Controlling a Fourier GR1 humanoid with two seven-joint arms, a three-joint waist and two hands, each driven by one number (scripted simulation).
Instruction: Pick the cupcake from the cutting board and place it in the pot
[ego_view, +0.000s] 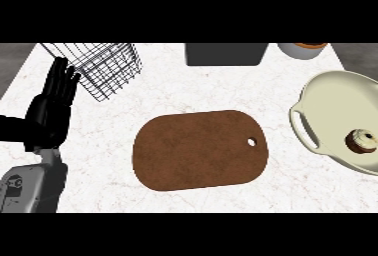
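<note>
A brown cutting board (199, 149) lies bare in the middle of the white counter, with a small hole near its right edge. At the right stands a cream pot (325, 95) with a side handle. The cupcake (362, 141) sits inside the pot, brown with pale frosting on top. My left hand (53, 105) is at the far left, fingers straight and pointing up, holding nothing and well away from the board. My right hand does not show.
A wire basket (103, 65) stands at the back left, close to my left hand's fingertips. A dark grey box (224, 53) sits at the back centre and a pale cup (303, 49) at the back right.
</note>
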